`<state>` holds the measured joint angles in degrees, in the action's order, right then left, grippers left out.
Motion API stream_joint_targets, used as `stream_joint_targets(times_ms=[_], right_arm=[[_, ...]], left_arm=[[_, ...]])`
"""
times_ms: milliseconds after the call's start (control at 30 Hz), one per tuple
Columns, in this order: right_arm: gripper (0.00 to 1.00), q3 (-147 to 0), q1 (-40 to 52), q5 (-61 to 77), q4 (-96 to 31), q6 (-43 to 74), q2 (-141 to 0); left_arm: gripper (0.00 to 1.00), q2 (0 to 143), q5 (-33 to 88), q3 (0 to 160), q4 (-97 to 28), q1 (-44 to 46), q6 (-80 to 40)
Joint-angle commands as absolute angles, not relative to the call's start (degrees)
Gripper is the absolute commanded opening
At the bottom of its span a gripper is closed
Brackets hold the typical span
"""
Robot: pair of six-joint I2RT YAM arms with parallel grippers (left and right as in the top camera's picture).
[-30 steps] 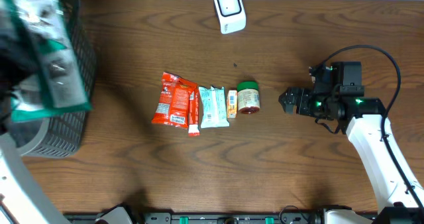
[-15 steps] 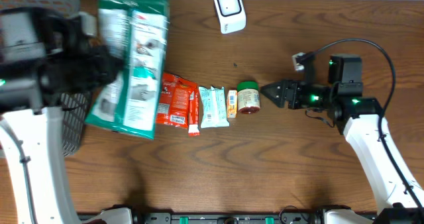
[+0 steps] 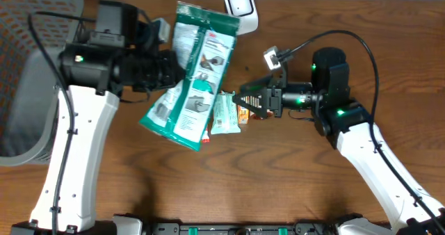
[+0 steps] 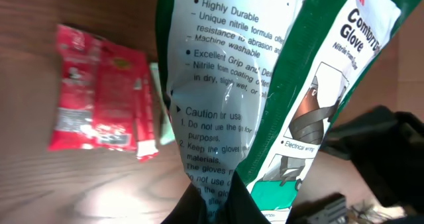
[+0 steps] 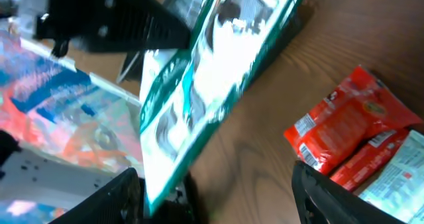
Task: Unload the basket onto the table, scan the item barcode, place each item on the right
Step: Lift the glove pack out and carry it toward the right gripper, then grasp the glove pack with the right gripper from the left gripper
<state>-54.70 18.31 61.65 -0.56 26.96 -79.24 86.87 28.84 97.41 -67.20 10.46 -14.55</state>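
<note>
Above the middle of the wooden table (image 3: 313,186), the left gripper (image 3: 167,71) pinches the glove package (image 3: 191,75) by one long side, its jaws pressed tight on the plastic. The green and white bag hangs in the air at a tilt, its far edge just beside the white scanner (image 3: 240,11) at the back of the table. Beneath it lies a red snack packet (image 4: 99,95), mostly covered from overhead, with a teal packet (image 3: 224,115) next to it. The right gripper (image 3: 245,99) hovers just right of the bag, over the row of snacks, fingers spread with nothing between them. A grey mesh basket (image 3: 35,124) sits at the left end.
</note>
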Motion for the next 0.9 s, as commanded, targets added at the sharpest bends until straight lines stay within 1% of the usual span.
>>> stream_joint_targets(times_ms=[0, 200, 300, 467, 533, 567, 600, 667, 700, 733, 767, 800, 833, 867], right_arm=[[0.7, -55.4, 19.51, 58.11, -0.16, 31.73, -79.13], [0.7, -55.4, 21.56, 57.65, 3.33, 32.77, -79.13], [0.68, -55.4, 22.72, 57.04, 5.23, 32.77, -79.13], [0.51, -55.4, 23.35, 56.53, 6.92, 32.75, -79.13], [0.38, -55.4, 23.35, 55.37, 6.9, 32.73, -79.13], [0.29, -55.4, 23.35, 54.83, 6.87, 32.73, -79.13], [0.22, -55.4, 23.35, 54.19, 6.85, 32.71, -79.13], [0.11, -55.4, 23.35, 53.6, 6.85, 32.21, -79.13], [0.07, -55.4, 23.35, 53.01, 6.74, 32.05, -79.13], [0.03, -55.4, 23.35, 52.56, 6.55, 32.03, -79.13], [0.01, -55.37, 23.35, 52.1, 6.28, 31.59, -79.13], [0.01, -55.37, 23.35, 51.88, 6.0, 30.57, -79.13], [0.01, -55.4, 23.35, 51.68, 5.61, 29.58, -79.13], [0.01, -55.37, 23.35, 51.4, 4.75, 28.47, -79.13]], left_arm=[[0.07, 86.65, 32.47, 97.49, -67.09, 12.43, -17.52], [0.08, 86.65, 34.26, 97.49, -66.17, 14.7, -17.82], [0.08, 86.65, 34.35, 97.49, -65.98, 15.46, -18.33], [0.07, 86.65, 34.3, 97.49, -65.78, 15.84, -18.33], [0.07, 86.65, 34.26, 97.49, -65.43, 15.84, -18.28], [0.08, 86.65, 34.24, 97.49, -65.14, 15.84, -18.28], [0.08, 86.67, 34.02, 97.49, -64.88, 15.84, -18.28], [0.09, 86.7, 33.85, 97.49, -64.05, 15.84, -18.09], [0.15, 86.7, 33.85, 97.49, -63.64, 15.84, -18.09], [0.28, 86.7, 33.85, 97.49, -63.31, 15.84, -18.09], [0.44, 86.7, 33.71, 97.49, -62.96, 15.84, -18.06], [0.56, 86.7, 33.23, 97.49, -62.59, 15.84, -18.04], [0.66, 86.7, 32.16, 97.49, -62.28, 15.84, -18.04], [0.71, 86.7, 30.48, 97.49, -61.98, 15.84, -18.04]])
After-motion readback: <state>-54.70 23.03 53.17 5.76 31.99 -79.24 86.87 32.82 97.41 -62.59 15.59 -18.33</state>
